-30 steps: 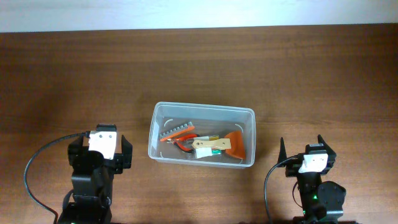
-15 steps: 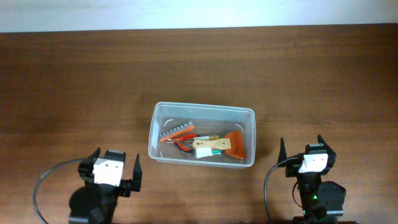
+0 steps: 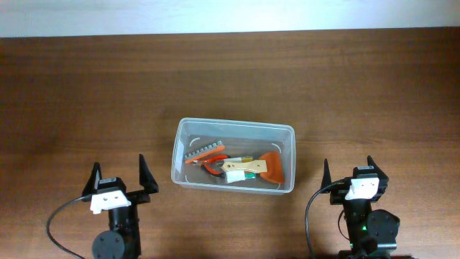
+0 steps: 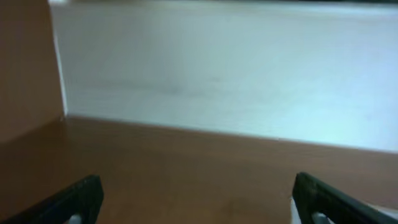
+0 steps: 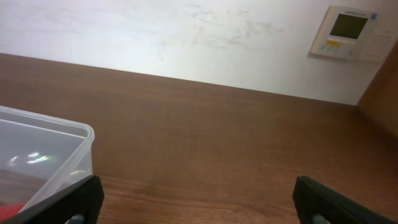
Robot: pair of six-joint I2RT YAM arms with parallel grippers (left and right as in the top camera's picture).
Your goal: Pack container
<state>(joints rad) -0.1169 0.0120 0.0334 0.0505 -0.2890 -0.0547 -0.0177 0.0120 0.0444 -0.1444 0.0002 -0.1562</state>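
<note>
At the near edge of the tabletop (image 3: 86, 86), the left claw (image 3: 118, 165) stood spread wide and held nothing, its fingers (image 4: 73, 200) dark at the bottom corners of the blurred left wrist view. The right claw (image 3: 348, 164) was likewise spread wide and empty. The container (image 3: 235, 123) lay between the two, a little farther out, touching neither. It was about midway between the claws, just beyond and to the left of the right one, and its rounded corner (image 5: 46, 155) filled the lower left of the right wrist view. Inside it lay a grey toothed strip (image 3: 205, 151), a red-handled tool (image 3: 213, 162), a pale flat piece (image 3: 244, 170) and an orange piece (image 3: 272, 166), bunched toward the near wall. Beyond the container stretched bare brown wood, then a white wall (image 5: 155, 31) bearing a small control panel (image 5: 349, 31).
</note>
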